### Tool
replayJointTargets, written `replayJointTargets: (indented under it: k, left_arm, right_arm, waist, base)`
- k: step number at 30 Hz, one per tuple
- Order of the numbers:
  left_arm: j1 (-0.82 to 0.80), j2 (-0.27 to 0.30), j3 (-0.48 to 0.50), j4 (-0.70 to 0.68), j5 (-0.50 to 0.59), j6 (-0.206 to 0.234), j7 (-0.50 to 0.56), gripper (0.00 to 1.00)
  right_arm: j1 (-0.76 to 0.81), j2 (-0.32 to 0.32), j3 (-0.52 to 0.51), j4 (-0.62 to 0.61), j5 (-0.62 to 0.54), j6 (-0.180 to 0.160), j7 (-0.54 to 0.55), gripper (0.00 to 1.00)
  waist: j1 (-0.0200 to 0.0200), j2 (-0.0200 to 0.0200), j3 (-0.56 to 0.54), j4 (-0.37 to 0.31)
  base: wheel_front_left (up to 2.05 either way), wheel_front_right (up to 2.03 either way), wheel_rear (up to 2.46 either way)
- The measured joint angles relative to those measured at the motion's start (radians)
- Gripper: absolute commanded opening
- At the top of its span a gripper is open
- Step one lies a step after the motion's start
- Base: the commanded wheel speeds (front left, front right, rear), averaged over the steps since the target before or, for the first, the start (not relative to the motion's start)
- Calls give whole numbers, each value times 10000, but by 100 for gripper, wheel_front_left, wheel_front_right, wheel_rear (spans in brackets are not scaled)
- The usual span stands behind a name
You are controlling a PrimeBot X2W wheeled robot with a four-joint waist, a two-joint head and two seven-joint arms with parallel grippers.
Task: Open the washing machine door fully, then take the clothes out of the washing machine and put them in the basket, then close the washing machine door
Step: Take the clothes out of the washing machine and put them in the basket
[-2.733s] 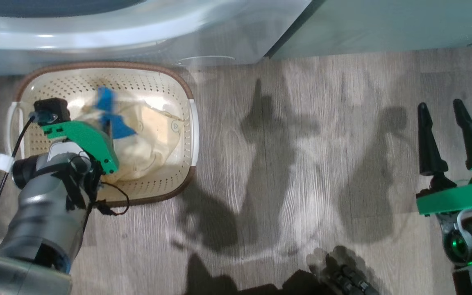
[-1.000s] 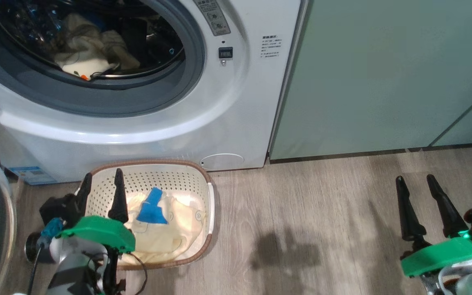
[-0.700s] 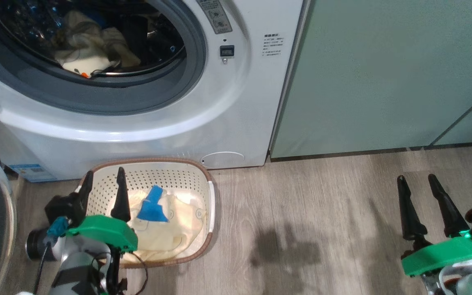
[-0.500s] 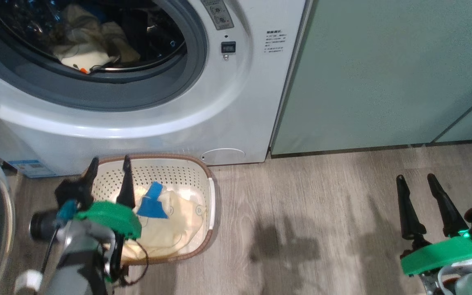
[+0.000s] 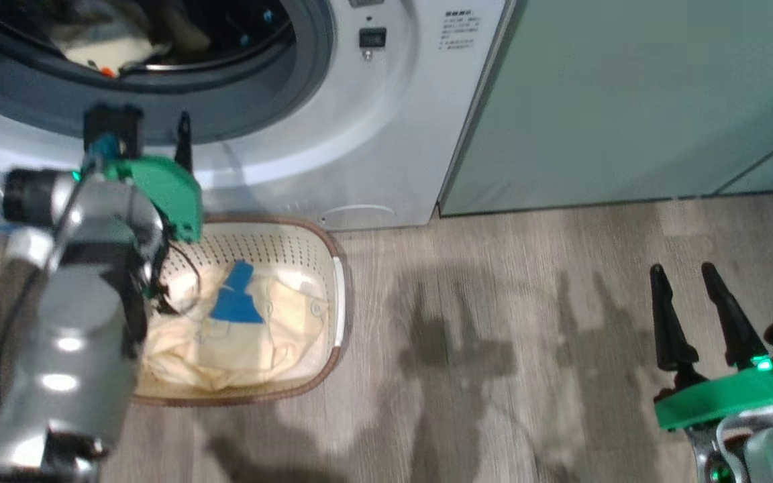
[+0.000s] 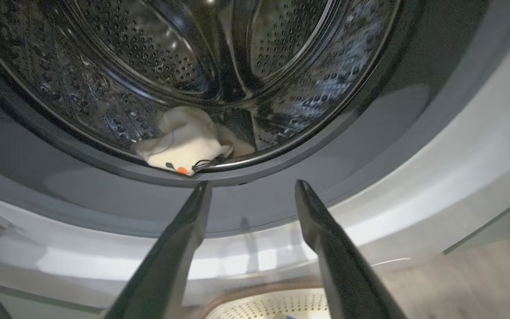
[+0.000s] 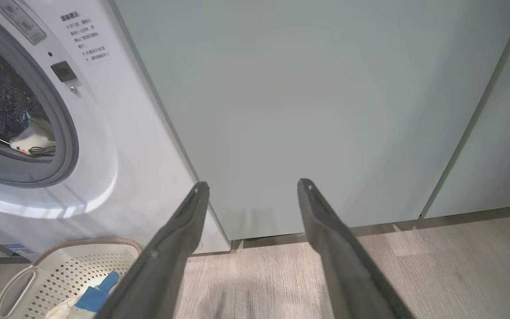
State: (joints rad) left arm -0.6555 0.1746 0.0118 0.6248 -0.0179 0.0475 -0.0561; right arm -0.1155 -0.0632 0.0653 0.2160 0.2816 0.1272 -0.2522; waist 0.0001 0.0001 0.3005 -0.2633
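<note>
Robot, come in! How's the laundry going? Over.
Left gripper: jaws open, empty, at the washing machine mouth. Right gripper: jaws open, idle. Some clothes in the basket, one pale piece inside. Nothing in the way.

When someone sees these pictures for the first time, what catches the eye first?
The open washing machine strikes first, with one pale garment at its drum's front lip and the left gripper open, pointing at it. Below stands the basket, holding cream clothes with a blue patch.
</note>
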Motion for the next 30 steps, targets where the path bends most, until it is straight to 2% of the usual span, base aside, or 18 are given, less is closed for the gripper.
replayJointTargets:
  k: [8,15,22,30]
  left_arm:
    - [-2510,773,-502,1701,936,359,1509,100]
    - [-4651,1241,-890,3072,1446,357,2226,100]
    - [-6145,1597,-1442,4211,1941,334,2378,100]
    - [-7310,1628,-1699,5285,2025,178,2378,100]
  right_arm:
    - [-651,35,48,-98,0,0,0,100]
    - [-1073,48,61,-228,0,0,0,100]
    - [-1527,71,104,-345,2,0,0,100]
    - [-1644,86,98,-382,2,0,0,100]
  waist:
    - [1,-1,1065,-170]
    - [1,-1,2101,-372]
    - [1,-1,2949,-563]
    - [0,-1,3552,-627]
  base:
    - [0,0,0]
    - [0,0,0]
    - [0,0,0]
    - [0,0,0]
